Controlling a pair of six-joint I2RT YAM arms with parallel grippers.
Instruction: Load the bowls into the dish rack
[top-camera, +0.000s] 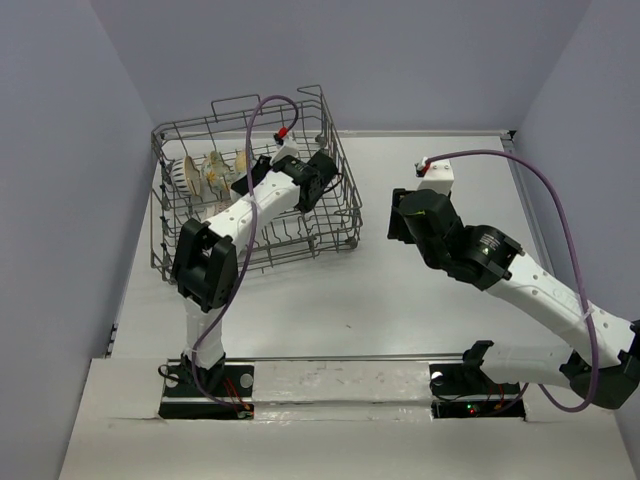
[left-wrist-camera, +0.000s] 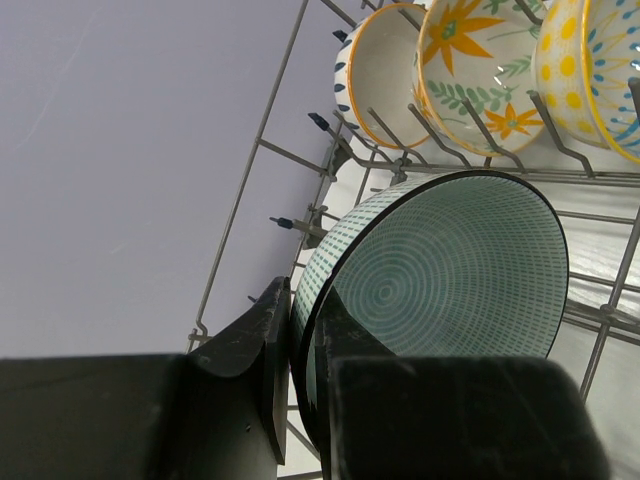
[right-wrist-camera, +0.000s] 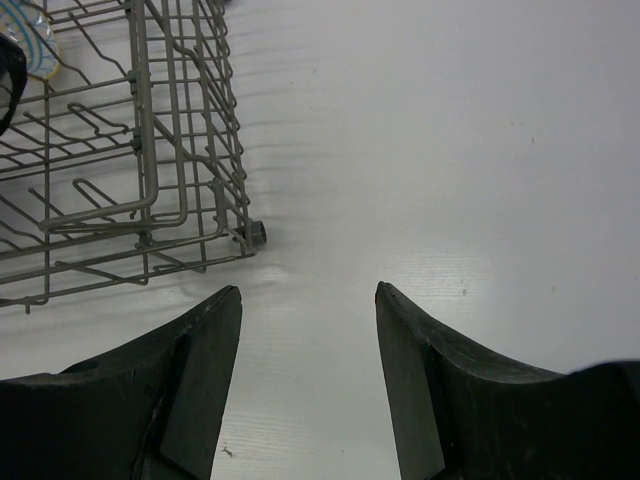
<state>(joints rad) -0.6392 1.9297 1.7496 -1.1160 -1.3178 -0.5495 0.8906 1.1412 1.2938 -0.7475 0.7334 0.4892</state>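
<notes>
The left gripper (left-wrist-camera: 300, 345) is closed narrowly on the rim of the teal bowl (left-wrist-camera: 450, 270), one finger outside the wall and one inside. It holds the bowl on its edge, not flat, inside the rack (right-wrist-camera: 143, 120), in the lower middle of the left wrist view. I think it is held this way because a bowl must stand between the tines (left-wrist-camera: 545, 125) to stay in place.

In the upper right of the same view, three flower bowls (left-wrist-camera: 470, 75) stand on edge in one row, leaning on the tines. The teal bowl is near this row, on the closer side. Whether its bottom edge rests on the wires I cannot tell.

The right gripper (right-wrist-camera: 308, 290) is partly open and holds nothing. It hangs over the bare table (right-wrist-camera: 450, 150) beside the rack corner, probably to leave room for the left arm.

The next move, in my judgement, is to settle the bowl between tines before the fingers open, otherwise it may tip or roll.
</notes>
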